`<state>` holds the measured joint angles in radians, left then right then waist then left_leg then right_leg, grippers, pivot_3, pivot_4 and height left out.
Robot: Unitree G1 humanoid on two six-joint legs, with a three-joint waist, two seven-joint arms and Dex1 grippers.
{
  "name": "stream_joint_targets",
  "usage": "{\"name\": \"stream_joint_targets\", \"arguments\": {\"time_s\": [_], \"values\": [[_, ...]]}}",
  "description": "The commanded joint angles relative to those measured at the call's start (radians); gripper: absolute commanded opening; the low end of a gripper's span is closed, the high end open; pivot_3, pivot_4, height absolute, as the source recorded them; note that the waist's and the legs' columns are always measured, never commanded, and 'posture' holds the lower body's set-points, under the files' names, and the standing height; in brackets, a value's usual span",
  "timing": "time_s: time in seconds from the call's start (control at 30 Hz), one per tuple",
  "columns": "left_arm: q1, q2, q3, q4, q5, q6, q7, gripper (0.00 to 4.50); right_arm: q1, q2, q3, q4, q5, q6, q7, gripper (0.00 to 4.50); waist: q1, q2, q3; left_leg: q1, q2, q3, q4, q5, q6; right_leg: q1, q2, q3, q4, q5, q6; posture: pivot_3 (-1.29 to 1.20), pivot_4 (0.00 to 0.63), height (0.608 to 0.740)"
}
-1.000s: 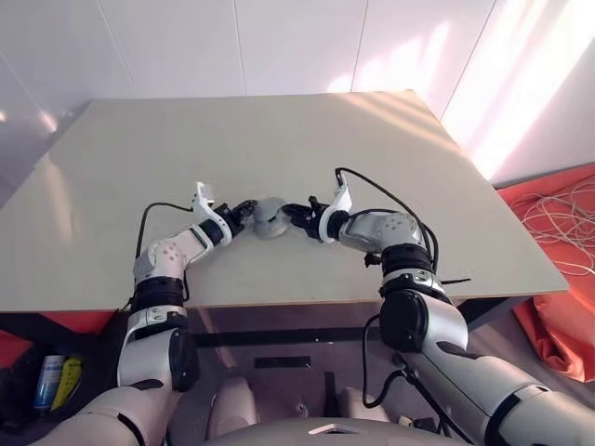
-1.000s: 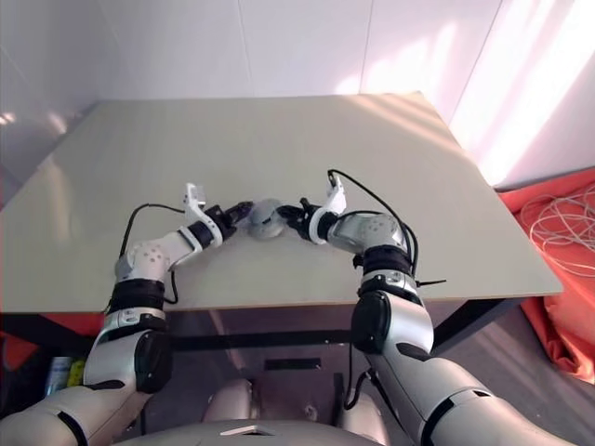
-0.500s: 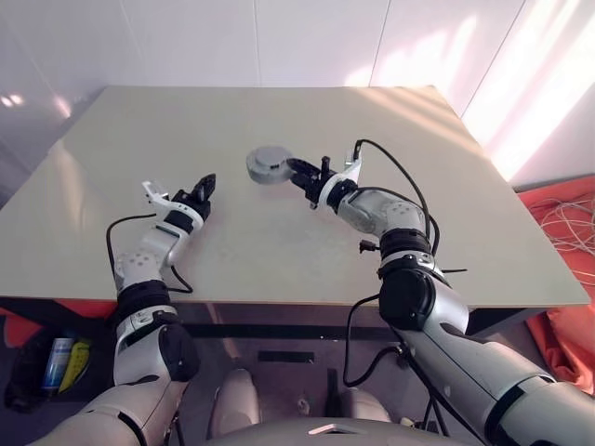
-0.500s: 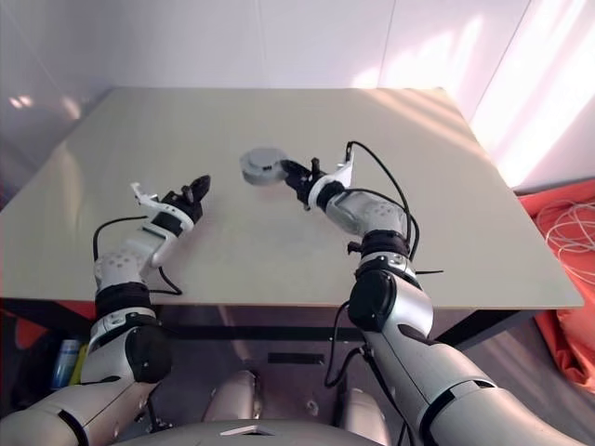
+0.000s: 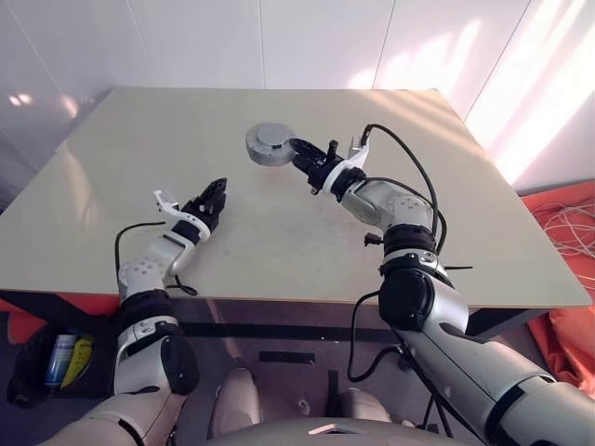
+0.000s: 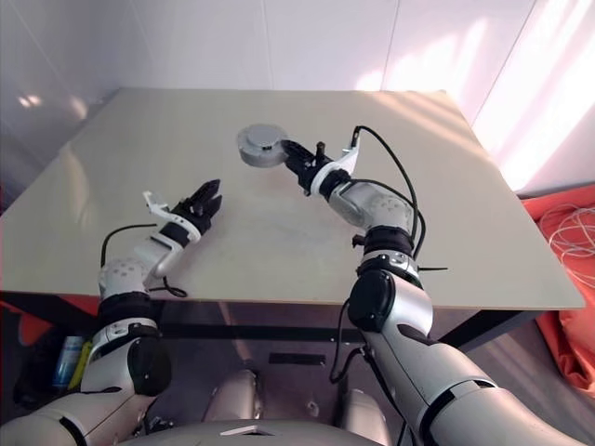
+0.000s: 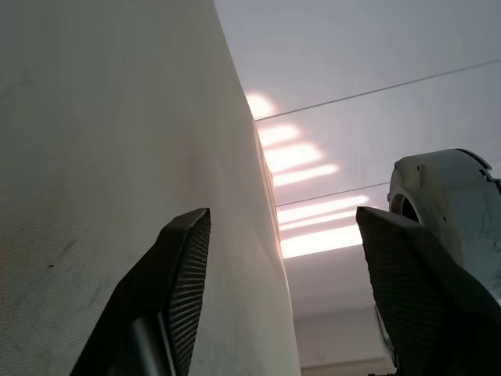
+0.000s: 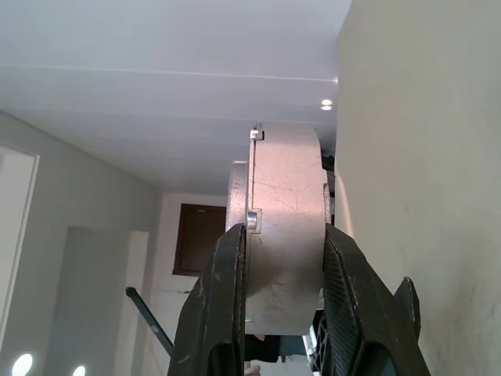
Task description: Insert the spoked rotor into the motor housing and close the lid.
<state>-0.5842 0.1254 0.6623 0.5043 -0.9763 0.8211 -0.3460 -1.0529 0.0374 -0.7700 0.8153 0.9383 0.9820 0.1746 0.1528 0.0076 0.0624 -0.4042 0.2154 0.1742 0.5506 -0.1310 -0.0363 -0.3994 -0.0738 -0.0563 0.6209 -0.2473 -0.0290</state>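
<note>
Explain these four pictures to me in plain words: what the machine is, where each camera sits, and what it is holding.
This is a humanoid robot with two arms, each ending in a two-fingered black pincer. Two pictures come from cameras in its head, looking down over a pale table. The other two come from cameras on its wrists, looking along the fingers. The right pincer is shut on a round grey metal puck, the motor housing, held up above the table; the right wrist view shows it edge-on between the two fingers. The left pincer is open and holds nothing.
</note>
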Motion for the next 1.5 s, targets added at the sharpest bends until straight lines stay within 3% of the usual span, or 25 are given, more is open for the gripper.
{"name": "stream_joint_targets", "arguments": {"time_s": [0.03, 0.13, 0.27, 0.43, 0.7, 0.93, 1.07, 1.2, 1.5], "values": [[-0.003, 0.007, -0.020, -0.053, -0.027, 0.011, -0.023, 4.32, -0.034, -0.007, 0.006, -0.023, 0.051, -0.009, 0.019, 1.11, 0.000, 0.000, 0.000, 0.000, 0.000, 0.000, 0.000, 0.000, 0.000, 0.000, 0.000, 0.000, 0.000, 0.000, 0.000, 0.00, 0.000, 0.740], [-0.009, 0.004, -0.016, -0.043, -0.048, 0.048, 0.004, 4.44, -0.034, -0.009, 0.009, -0.019, 0.054, -0.001, 0.017, 1.11, 0.000, 0.000, 0.000, 0.000, 0.000, 0.000, 0.000, 0.000, 0.000, 0.000, 0.000, 0.000, 0.000, 0.000, 0.000, 0.00, 0.000, 0.740], [-0.025, -0.009, 0.031, -0.029, -0.223, 0.229, 0.006, 4.44, -0.022, -0.008, 0.041, -0.035, 0.059, 0.079, 0.035, 1.11, 0.000, 0.000, 0.000, 0.000, 0.000, 0.000, 0.001, 0.000, 0.000, 0.000, 0.000, 0.000, 0.001, 0.000, 0.000, 0.00, 0.000, 0.740], [-0.044, -0.008, 0.040, -0.032, -0.334, 0.310, -0.017, 4.44, 0.032, 0.003, 0.152, -0.096, 0.027, 0.212, 0.047, 1.11, 0.001, 0.000, 0.000, 0.000, 0.000, -0.001, 0.002, 0.000, 0.000, 0.000, 0.000, 0.000, 0.002, 0.000, 0.000, 0.00, 0.000, 0.740], [-0.049, 0.002, 0.019, -0.014, -0.347, 0.309, -0.022, 4.44, 0.071, 0.002, 0.185, -0.152, 0.045, 0.252, 0.045, 1.11, 0.004, 0.000, 0.000, 0.000, 0.000, -0.002, 0.007, 0.000, 0.000, 0.002, 0.000, 0.000, 0.003, 0.001, 0.001, 0.00, 0.000, 0.740], [-0.042, 0.015, -0.022, -0.016, -0.278, 0.239, -0.039, 4.44, 0.068, -0.004, 0.180, -0.151, 0.048, 0.235, 0.044, 1.11, 0.002, 0.000, 0.000, 0.000, 0.000, -0.002, 0.010, 0.000, 0.000, 0.003, 0.000, 0.000, 0.003, 0.003, 0.002, 0.00, 0.000, 0.740], [-0.036, 0.029, -0.041, 0.001, -0.245, 0.208, -0.071, 3.61, 0.067, -0.004, 0.184, -0.149, 0.041, 0.223, 0.043, 1.11, 0.001, 0.000, 0.000, 0.000, 0.000, -0.002, 0.010, 0.000, 0.000, 0.004, 0.000, 0.000, 0.003, 0.003, 0.002, 0.00, 0.000, 0.740], [-0.029, 0.035, -0.045, 0.014, -0.235, 0.201, -0.086, 2.31, 0.064, -0.005, 0.187, -0.141, 0.036, 0.209, 0.041, 1.11, 0.001, 0.000, 0.000, 0.000, 0.000, -0.002, 0.010, 0.000, 0.000, 0.003, 0.000, 0.000, 0.003, 0.003, 0.002, 0.00, 0.000, 0.740], [-0.020, 0.038, -0.046, 0.016, -0.238, 0.214, -0.078, 2.26, 0.071, -0.012, 0.224, -0.151, 0.003, 0.166, 0.060, 1.11, 0.001, 0.000, 0.000, 0.000, 0.000, -0.002, 0.010, 0.000, 0.000, 0.004, 0.000, 0.000, 0.003, 0.003, 0.002, 0.00, 0.000, 0.740]]}}
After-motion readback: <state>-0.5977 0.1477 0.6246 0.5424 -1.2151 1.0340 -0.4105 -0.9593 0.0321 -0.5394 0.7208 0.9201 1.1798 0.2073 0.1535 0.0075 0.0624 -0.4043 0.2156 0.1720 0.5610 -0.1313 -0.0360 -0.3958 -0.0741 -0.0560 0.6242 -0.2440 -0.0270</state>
